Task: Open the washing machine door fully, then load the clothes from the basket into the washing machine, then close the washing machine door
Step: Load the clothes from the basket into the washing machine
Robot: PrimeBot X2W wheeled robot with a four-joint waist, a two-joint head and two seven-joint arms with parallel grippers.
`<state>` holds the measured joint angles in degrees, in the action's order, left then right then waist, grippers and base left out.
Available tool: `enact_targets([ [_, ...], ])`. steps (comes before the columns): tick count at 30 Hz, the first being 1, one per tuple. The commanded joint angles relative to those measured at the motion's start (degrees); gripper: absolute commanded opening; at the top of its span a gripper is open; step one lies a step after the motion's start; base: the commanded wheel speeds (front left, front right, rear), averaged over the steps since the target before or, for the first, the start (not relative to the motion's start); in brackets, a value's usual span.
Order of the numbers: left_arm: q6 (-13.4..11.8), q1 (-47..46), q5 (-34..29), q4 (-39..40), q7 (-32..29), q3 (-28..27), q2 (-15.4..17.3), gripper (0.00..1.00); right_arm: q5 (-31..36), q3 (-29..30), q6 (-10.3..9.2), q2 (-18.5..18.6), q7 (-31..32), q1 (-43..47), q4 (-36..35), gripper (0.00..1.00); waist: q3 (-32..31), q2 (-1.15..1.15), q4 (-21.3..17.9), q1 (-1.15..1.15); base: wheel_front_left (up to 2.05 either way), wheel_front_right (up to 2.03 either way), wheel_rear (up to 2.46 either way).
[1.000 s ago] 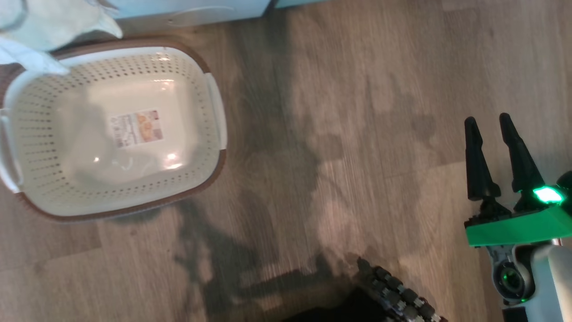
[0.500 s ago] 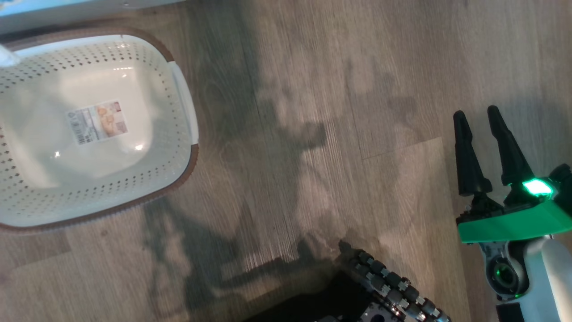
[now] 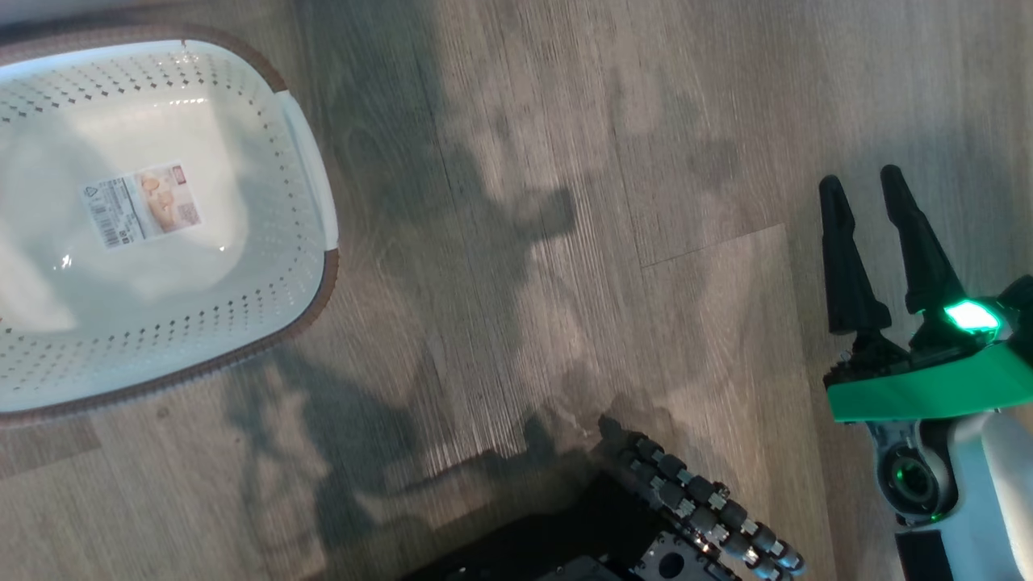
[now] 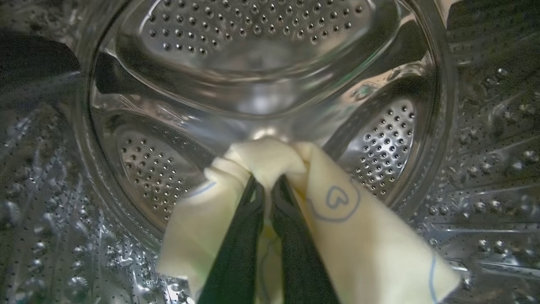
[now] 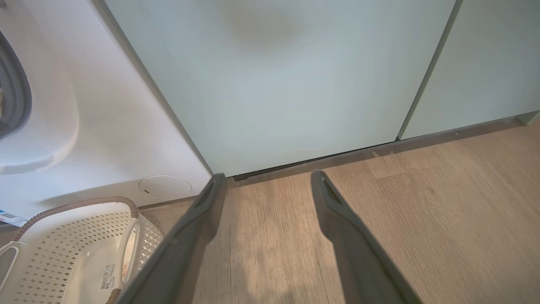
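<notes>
Your left gripper [image 4: 268,185] is clenched on a garment [image 4: 371,240]. Its two dark fingers stand almost together, with pale yellow cloth bunched between and over their tips. It is reaching into the steel drum [image 4: 379,135] of the washing machine [image 5: 63,139], with the perforated back wall straight ahead. The garment drapes down on both sides of the fingers, soft and creased, and a blue outline heart is drawn on its right-hand fold. Its lower end runs out of the left wrist view, so you cannot tell whether it touches the drum.

In the head view, the basket [image 3: 321,278] sits at the left on the wood floor [image 3: 524,242]. It is cream with perforated walls and a brown rim, and a label [image 3: 141,203] lies flat on its bottom. Well apart at the right, your right gripper [image 3: 860,181] hangs over the floor with its jaws spread wide, grasping and touching nothing.

In the right wrist view, the washer's white front and a slice of grey door seal [image 5: 19,93] show at the left, with the basket just in front. A pale green cabinet panel [image 5: 274,84] stands to the right.
</notes>
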<state>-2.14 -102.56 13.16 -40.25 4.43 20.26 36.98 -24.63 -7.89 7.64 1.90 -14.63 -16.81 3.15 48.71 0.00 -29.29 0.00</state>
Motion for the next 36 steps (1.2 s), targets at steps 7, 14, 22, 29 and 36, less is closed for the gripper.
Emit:
enact_targets([
  [7, 2.1, -0.8, 1.6, -5.8, -0.1, 0.0, 0.5, 0.0, -0.4, -0.1, -0.15, 1.0, -0.4, 0.8, -1.4, 1.0, 0.6, 0.0, 1.1, 0.0, 0.0, 0.0, 0.0],
  [14, 2.4, 0.7, 3.2, -9.5, -0.9, 0.0, -0.5, 0.0, -0.2, 0.1, -0.15, 1.0, -0.4, 0.1, -1.2, 1.0, 0.6, 0.0, 1.9, 0.0, 0.0, 0.0, 0.0],
  [22, 2.3, 2.8, 5.4, -12.2, -2.0, -0.4, -1.9, 1.0, -0.2, 0.5, -0.15, 1.0, -0.4, -0.5, -1.0, 1.0, -0.1, 0.0, 2.8, 0.0, 0.0, 0.0, 0.0],
  [29, 1.9, 5.6, 6.6, -12.4, -0.9, -0.4, -2.6, 1.0, 0.5, 1.7, -0.15, 1.0, -0.4, -0.9, -1.1, 1.0, -1.4, 0.0, 3.8, 0.0, 0.0, 0.0, 0.0],
  [36, 0.7, 10.5, 8.6, -11.1, 1.2, -1.2, -4.0, 1.0, 1.6, 3.2, -0.15, 1.0, -0.4, -0.8, -0.9, 1.0, -3.7, 0.0, 5.5, 0.0, 0.0, 0.0, 0.0],
])
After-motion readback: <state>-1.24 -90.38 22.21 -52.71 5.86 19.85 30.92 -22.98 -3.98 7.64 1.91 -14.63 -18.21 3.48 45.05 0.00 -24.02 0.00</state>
